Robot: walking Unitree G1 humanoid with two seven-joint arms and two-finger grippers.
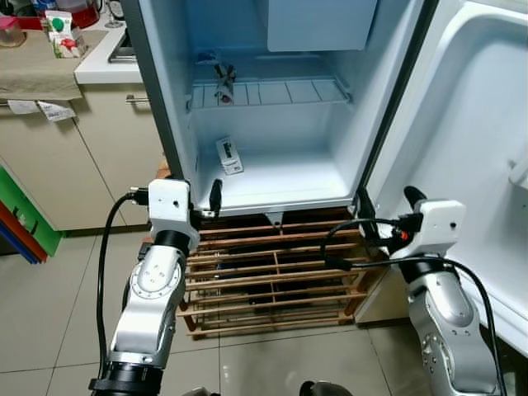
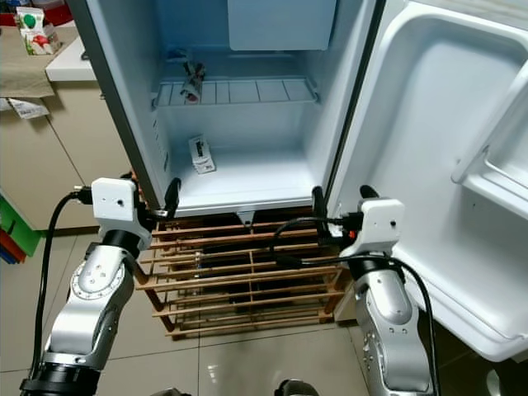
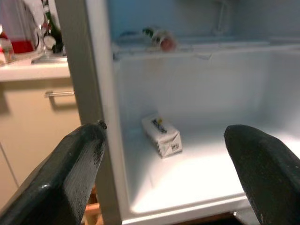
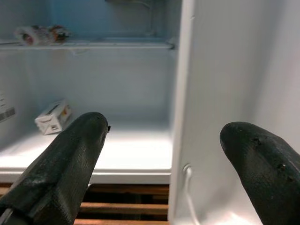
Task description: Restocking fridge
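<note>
The fridge stands open in front of me. A small white carton lies on its bottom floor toward the left. A small wrapped item lies on the wire shelf above. My left gripper is open at the fridge's lower left corner, and the left wrist view shows the carton between its fingers, farther in. My right gripper is open at the lower right corner, by the door hinge, with nothing held. The right wrist view shows the carton and the shelf item.
The fridge door swings wide open on the right, with a door shelf. A wooden slatted rack sits under the fridge. A counter and cabinets stand at the left. A freezer box hangs at the top.
</note>
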